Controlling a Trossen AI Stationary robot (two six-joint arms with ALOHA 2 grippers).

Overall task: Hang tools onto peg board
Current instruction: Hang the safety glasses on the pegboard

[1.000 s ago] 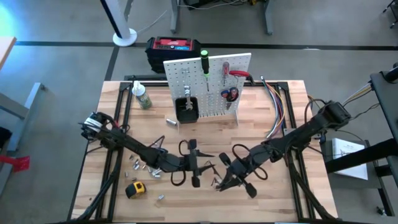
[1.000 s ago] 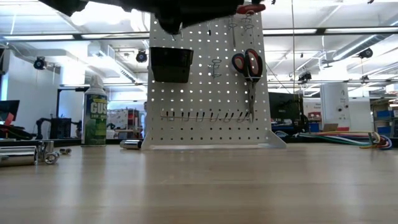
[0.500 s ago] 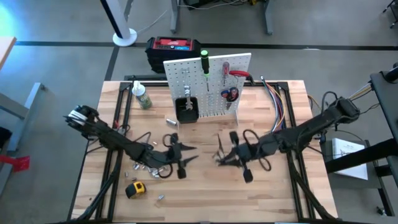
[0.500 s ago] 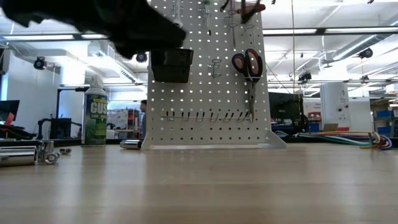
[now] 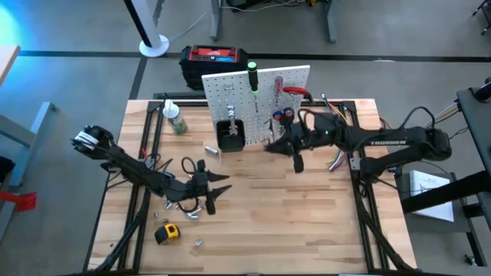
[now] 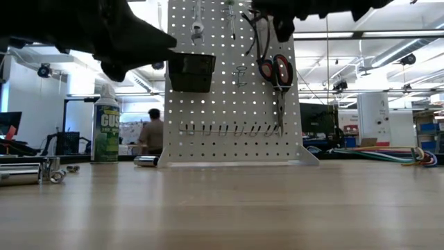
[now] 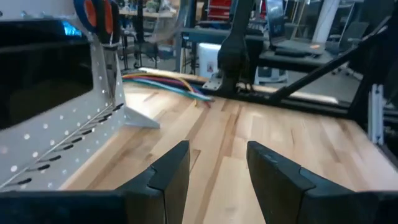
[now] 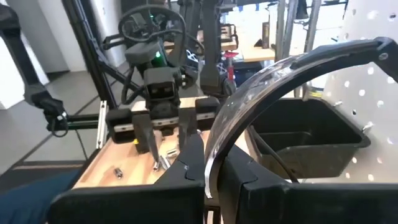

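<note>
The white peg board [image 5: 257, 96] stands upright at the table's far middle, with a black bin [image 5: 230, 135], red-handled scissors [image 6: 276, 71], a wrench [image 6: 198, 28], and a green [image 5: 252, 77] and a red screwdriver [image 5: 278, 81] hanging on it. My right gripper [image 5: 278, 144] is just in front of the board, shut on black-framed glasses [image 8: 292, 68]. My left gripper [image 5: 212, 188] is open and empty over the table's left middle; it also shows in the right wrist view [image 8: 165, 146]. A yellow tape measure [image 5: 166, 232] lies near the front left. My right gripper pinches the glasses between its two fingers by the edge of a clear lens [image 8: 210, 163], beside the black frame. The fingers [image 8: 249, 177] lie about level and point toward the table's left. The glasses are lifted clear of the table and arch up past the fingers, next to the bin [image 8: 305, 130].
A green-labelled bottle [image 5: 176, 120] stands at the far left. Small metal sockets [image 5: 178, 205] lie near my left gripper. Coloured cables [image 5: 341, 130] run along the right side. A red-and-black box [image 5: 215, 57] sits behind the table. A person [image 6: 149, 133] stands far behind.
My right gripper has gone up and toward the table's far edge, from the table's middle to the front of the peg board, carrying the glasses. My left gripper has drawn back toward the table's left edge, away from the right one.
</note>
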